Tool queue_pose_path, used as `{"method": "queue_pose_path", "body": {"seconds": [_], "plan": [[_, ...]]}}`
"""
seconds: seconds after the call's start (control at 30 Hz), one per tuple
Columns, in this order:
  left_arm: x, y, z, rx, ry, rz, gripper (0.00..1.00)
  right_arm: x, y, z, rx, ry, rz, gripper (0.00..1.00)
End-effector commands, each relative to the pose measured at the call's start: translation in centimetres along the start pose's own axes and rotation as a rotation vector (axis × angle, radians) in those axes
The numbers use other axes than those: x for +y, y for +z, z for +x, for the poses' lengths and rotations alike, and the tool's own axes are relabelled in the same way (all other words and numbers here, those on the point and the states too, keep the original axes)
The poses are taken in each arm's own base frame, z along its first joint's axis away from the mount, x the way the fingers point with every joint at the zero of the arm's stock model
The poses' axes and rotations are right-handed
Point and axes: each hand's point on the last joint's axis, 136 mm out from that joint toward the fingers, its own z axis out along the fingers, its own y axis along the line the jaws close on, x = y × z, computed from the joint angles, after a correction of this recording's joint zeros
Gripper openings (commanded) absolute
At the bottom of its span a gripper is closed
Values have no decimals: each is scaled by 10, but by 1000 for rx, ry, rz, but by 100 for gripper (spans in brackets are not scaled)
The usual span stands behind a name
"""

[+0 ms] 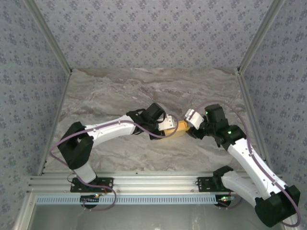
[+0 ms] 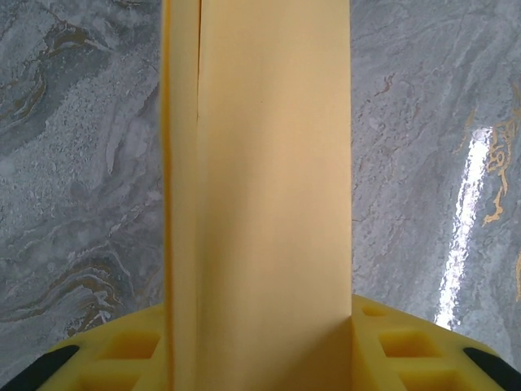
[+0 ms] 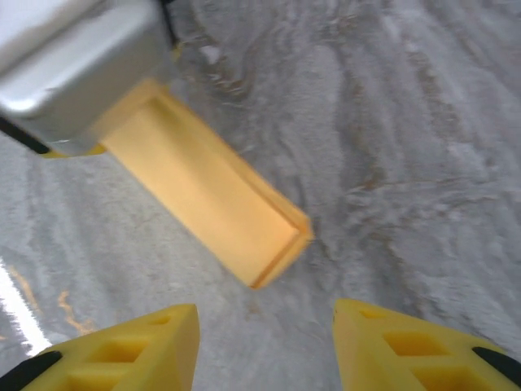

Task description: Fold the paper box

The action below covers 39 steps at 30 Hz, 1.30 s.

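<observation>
The paper box point(image 1: 175, 130) is a long, flat yellow-orange card box at mid-table, between the two arms. My left gripper point(image 1: 162, 127) is shut on its left end. In the left wrist view the box point(image 2: 260, 163) runs straight out from between the yellow fingers point(image 2: 114, 352), filling the gap of the left gripper point(image 2: 260, 358). My right gripper point(image 1: 193, 120) is open just off the box's right end. In the right wrist view that gripper point(image 3: 264, 342) holds nothing, and the box's free end point(image 3: 244, 220) lies a short way ahead of it.
The grey housing of the left gripper point(image 3: 73, 65) covers the box's far end in the right wrist view. The marble tabletop point(image 1: 144, 86) is ringed by patterned walls point(image 1: 144, 28). An aluminium rail point(image 1: 153, 184) runs along the near edge by the arm bases.
</observation>
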Motion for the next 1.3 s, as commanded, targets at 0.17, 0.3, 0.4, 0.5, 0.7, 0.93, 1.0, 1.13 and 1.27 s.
{"method": "queue_pose_path", "body": {"seconds": [0.17, 0.3, 0.4, 0.5, 0.7, 0.93, 1.0, 1.13, 1.27], "plan": [[-5, 18, 36, 143, 11, 30, 29, -83, -20, -34, -196, 495, 279, 57], [-6, 20, 37, 149, 7, 36, 29, -81, -7, 15, 46, 1318, 173, 65], [-5, 20, 36, 146, 4, 36, 29, -44, 25, 10, 106, 1581, -135, 68], [-6, 22, 36, 146, 3, 40, 29, -34, 33, 14, 90, 1707, -196, 75], [-5, 23, 36, 147, 1, 41, 29, -18, 55, 14, 199, 1946, -253, 82], [-6, 25, 38, 148, -15, 46, 29, 1, 78, 14, 267, 2134, -230, 82], [-6, 25, 38, 148, -17, 50, 29, 5, 81, 17, 266, 2184, -218, 82], [-6, 25, 37, 144, -23, 54, 29, 1, 77, 32, 231, 2234, -115, 73], [-6, 26, 38, 143, -29, 61, 29, 4, 81, 43, 225, 2268, -88, 62]]}}
